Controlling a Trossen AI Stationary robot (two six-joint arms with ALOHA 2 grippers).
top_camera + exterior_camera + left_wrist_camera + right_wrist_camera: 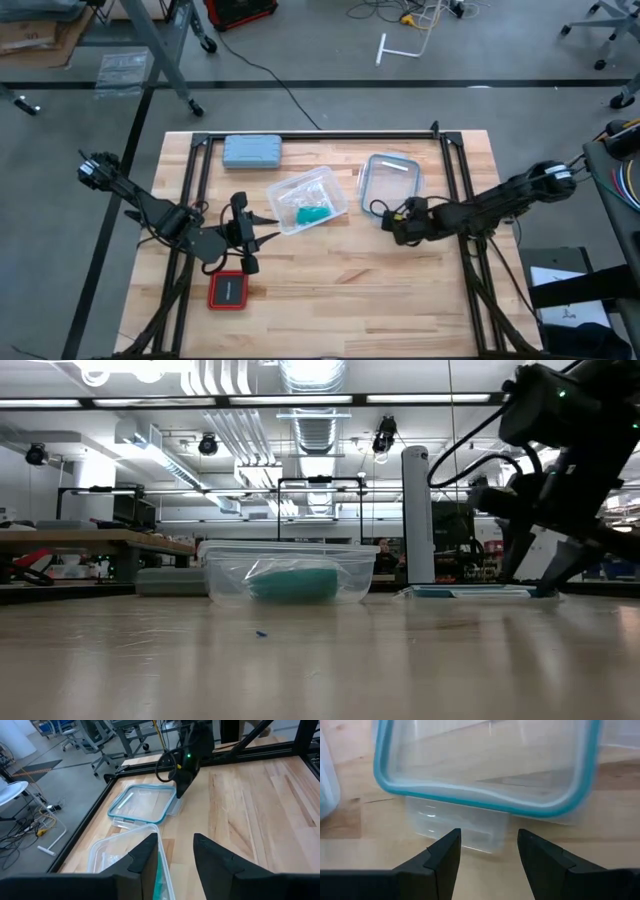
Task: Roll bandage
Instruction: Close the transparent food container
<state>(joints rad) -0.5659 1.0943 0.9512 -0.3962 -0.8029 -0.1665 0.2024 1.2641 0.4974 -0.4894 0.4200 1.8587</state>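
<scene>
Bandage [312, 213]: teal bundle inside a clear container [306, 199] at mid-desk [340, 280]; its long axis runs roughly left to right across the desk. Left end effector [262, 228]: fingers parted, empty, just beside the container's left wall. Right end effector [387, 219]: fingers parted, empty, at the edge of a teal-rimmed lid [392, 178].

High view: from above, slanting down on the whole surface [330, 270]. Low view: at surface height, level toward the room. Left wrist view: obliquely across to the lid [141, 805]. Right wrist view: close above that lid [485, 765]. All four views share the lid.
</scene>
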